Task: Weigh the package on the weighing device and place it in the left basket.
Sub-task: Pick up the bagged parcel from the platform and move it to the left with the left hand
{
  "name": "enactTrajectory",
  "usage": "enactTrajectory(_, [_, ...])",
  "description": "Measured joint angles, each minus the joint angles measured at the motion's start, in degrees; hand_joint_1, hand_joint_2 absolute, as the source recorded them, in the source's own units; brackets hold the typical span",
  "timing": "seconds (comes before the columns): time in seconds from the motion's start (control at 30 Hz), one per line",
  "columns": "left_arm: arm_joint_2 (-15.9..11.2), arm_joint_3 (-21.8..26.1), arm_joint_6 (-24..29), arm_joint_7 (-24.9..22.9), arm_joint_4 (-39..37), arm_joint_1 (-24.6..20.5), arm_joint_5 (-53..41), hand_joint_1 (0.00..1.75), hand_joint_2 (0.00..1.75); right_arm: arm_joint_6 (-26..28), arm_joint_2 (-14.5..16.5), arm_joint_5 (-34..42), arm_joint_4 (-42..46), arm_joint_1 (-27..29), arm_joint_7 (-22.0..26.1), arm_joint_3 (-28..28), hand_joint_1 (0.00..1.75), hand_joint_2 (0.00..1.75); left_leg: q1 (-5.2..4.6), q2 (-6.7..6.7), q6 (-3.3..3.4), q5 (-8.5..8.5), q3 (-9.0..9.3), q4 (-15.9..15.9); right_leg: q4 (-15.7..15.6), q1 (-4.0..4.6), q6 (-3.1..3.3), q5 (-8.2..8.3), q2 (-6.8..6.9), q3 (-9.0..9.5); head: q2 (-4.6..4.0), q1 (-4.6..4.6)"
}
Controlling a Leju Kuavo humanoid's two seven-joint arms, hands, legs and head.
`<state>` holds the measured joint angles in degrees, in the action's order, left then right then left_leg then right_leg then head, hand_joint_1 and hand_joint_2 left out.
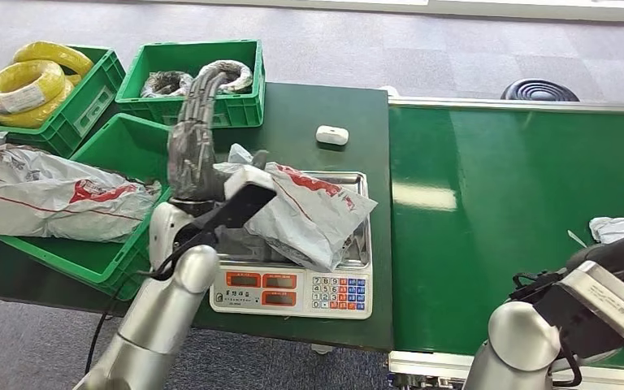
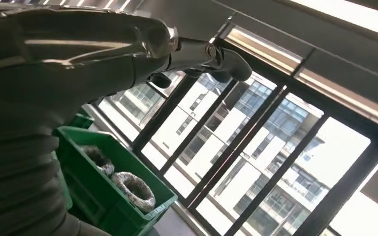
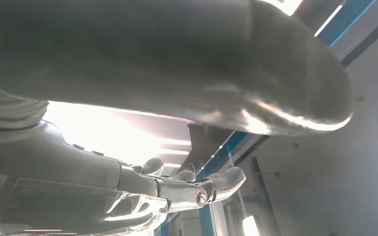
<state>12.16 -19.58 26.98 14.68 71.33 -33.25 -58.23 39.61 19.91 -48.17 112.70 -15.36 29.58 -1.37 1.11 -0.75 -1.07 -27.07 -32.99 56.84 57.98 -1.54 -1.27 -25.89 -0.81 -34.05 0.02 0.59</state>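
Head view: the package [image 1: 313,213] is laid on the scale [image 1: 292,288] pan for weighing, the left hand [image 1: 197,146] raised beside it with fingers spread, released, the basket [image 1: 122,146] left of it.

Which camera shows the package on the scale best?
The head view: the package lies in plain sight on the scale, beside the left hand. The left wrist view looks past it toward windows; the right wrist view looks up at the ceiling.
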Motion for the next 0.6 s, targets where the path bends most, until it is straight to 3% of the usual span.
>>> enactTrajectory(0.13, [2.6,-5.1,-2.1,-5.7,-12.8,-7.9,-13.1,0.00,1.75,0.0,0.0,-0.6,-1.1,0.0,-0.4,0.1,0.00,0.00,-0.01,-0.01,0.00,0.00,0.00,0.0,0.0,-0.01,-0.01,0.02,0.00,0.00,0.00,0.01])
enactTrajectory(0.27, [4.0,-15.6,-14.3,-11.3,-29.7,-14.5,-28.7,0.00,1.75,0.0,0.0,0.7,-2.0,0.0,1.9,0.3,0.00,0.00,-0.01,0.16,0.00,-0.02,0.02,0.0,0.0,-0.01,-0.01,0.02,-0.17,0.04,0.00,0.01])
enactTrajectory(0.4, [4.1,-22.7,-15.3,-13.2,-39.6,-15.7,-30.9,0.08,1.75,0.0,0.0,1.0,-2.4,0.2,2.6,0.4,0.00,0.00,0.01,0.41,0.00,-0.05,0.00,0.0,0.0,0.01,0.03,0.05,-0.48,-0.13,0.00,0.02])
enactTrajectory(0.6, [4.3,-26.6,-15.6,-13.3,-47.0,-18.5,-30.9,0.19,1.75,0.0,0.0,0.8,-2.8,0.3,2.6,0.8,0.00,0.00,0.03,0.31,-0.01,-0.04,0.03,0.0,0.0,0.03,0.03,0.04,-0.42,-0.03,0.00,0.01])
